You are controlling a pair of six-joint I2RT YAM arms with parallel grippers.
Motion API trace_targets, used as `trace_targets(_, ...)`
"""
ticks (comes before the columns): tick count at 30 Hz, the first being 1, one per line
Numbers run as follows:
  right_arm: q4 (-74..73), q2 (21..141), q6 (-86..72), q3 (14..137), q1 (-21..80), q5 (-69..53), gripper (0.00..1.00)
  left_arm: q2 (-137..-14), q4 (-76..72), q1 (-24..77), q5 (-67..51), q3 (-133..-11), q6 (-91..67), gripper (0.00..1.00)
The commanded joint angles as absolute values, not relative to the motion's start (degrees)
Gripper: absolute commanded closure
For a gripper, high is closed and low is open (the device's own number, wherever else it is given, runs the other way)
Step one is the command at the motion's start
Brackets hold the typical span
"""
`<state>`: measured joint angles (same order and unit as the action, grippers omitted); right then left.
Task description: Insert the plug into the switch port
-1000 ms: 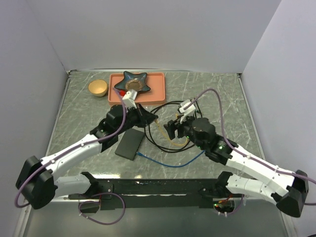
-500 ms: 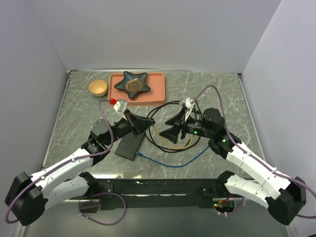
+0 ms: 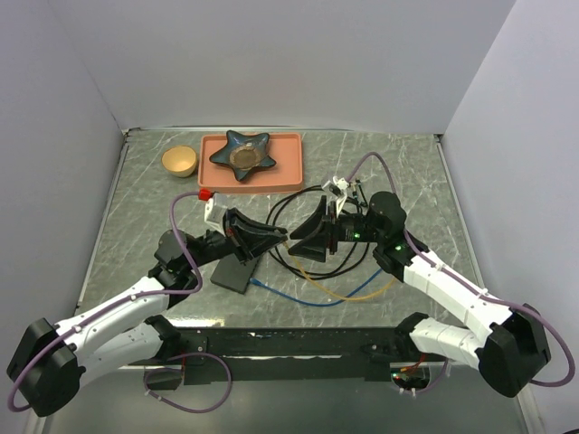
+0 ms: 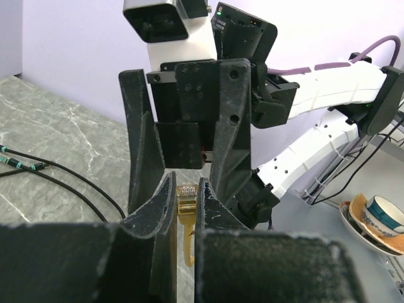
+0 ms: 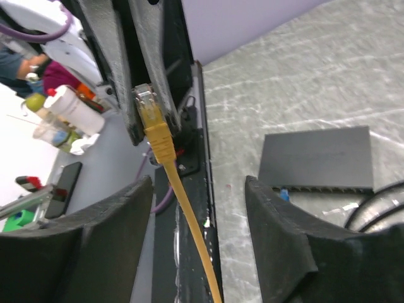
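Top external, right claw (image 5: 197, 184) closer to plug (image 5: 146, 102)

Cable tangle (image 3: 318, 276) right of switch port (image 3: 233, 274)

Left gripper (image 3: 279, 237): you see it pulled back, now meeting the right gripper (image 3: 295, 244).
Yellow cable (image 3: 309, 278): now loops rightward.

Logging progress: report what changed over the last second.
The left gripper, shut on the yellow plug, swung away from the tray toward the middle; the right gripper, open, moved left to meet it, its fingers now flanking the plug. Slack in the yellow cable shifted nearer and rightward. Switch port, tray, bowl and blue cable stayed put.
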<state>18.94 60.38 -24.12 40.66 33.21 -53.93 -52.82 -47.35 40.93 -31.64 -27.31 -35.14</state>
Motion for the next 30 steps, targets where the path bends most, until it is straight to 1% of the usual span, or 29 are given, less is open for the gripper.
trace_targets(1, 28.0, 60.6, -28.2, 40.2, 33.0, -57.1, 0.38, -51.9, -50.7, 41.5, -33.1, -28.3, -33.9, 0.99)
trace_targets(6, 31.1, 61.3, -30.1, 40.0, 33.0, -57.6, 0.39, -52.5, -50.4, 41.8, -32.4, -28.7, -33.9, 0.99)
trace_targets(9, 31.1, 61.7, -30.9, 40.4, 33.0, -57.8, 0.46, -53.0, -50.6, 42.2, -32.1, -29.1, -34.2, 0.99)
trace_targets(12, 30.1, 62.0, -30.9, 41.0, 33.0, -57.7, 0.47, -53.5, -51.2, 42.6, -31.9, -29.3, -34.5, 0.99)
trace_targets(13, 29.9, 62.0, -30.8, 41.0, 33.0, -57.6, 0.5, -53.6, -50.8, 42.7, -32.0, -29.4, -34.3, 0.99)
trace_targets(15, 30.0, 62.2, -30.9, 41.0, 33.1, -57.8, 0.5, -54.0, -50.3, 43.1, -31.9, -30.0, -34.1, 0.99)
trace_targets(17, 30.6, 62.3, -31.5, 41.0, 33.1, -58.0, 0.54, -54.2, -49.9, 43.4, -31.8, -30.3, -33.8, 0.99)
trace_targets(18, 30.8, 62.5, -31.7, 41.0, 33.1, -58.2, 0.57, -54.5, -49.9, 43.5, -31.6, -30.3, -33.8, 0.99)
trace_targets(19, 30.8, 62.6, -31.7, 41.0, 33.1, -58.3, 0.62, -54.6, -50.1, 43.5, -31.6, -30.3, -33.7, 0.99)
trace_targets(23, 31.2, 62.8, -32.3, 41.2, 33.3, -58.8, 0.7, -55.0, -49.7, 43.9, -31.5, -30.9, -33.6, 0.99)
trace_targets(24, 31.4, 62.9, -32.3, 41.3, 33.2, -59.1, 0.78, -55.2, -49.7, 43.9, -31.3, -30.9, -33.6, 0.99)
trace_targets(26, 31.4, 63.0, -32.3, 41.4, 33.2, -59.2, 0.88, -55.4, -49.0, 44.1, -30.9, -31.1, -33.4, 0.99)
trace_targets(27, 31.5, 62.8, -32.4, 41.4, 33.3, -59.1, 0.97, -55.4, -48.4, 44.3, -30.7, -31.5, -33.2, 0.99)
trace_targets(28, 31.5, 62.8, -32.3, 41.3, 33.3, -58.9, 1.0, -55.4, -48.0, 44.4, -30.6, -31.9, -33.0, 0.99)
trace_targets(30, 30.5, 62.3, -32.1, 41.3, 33.3, -58.4, 1.0, -55.4, -46.8, 44.6, -30.2, -32.3, -32.9, 0.99)
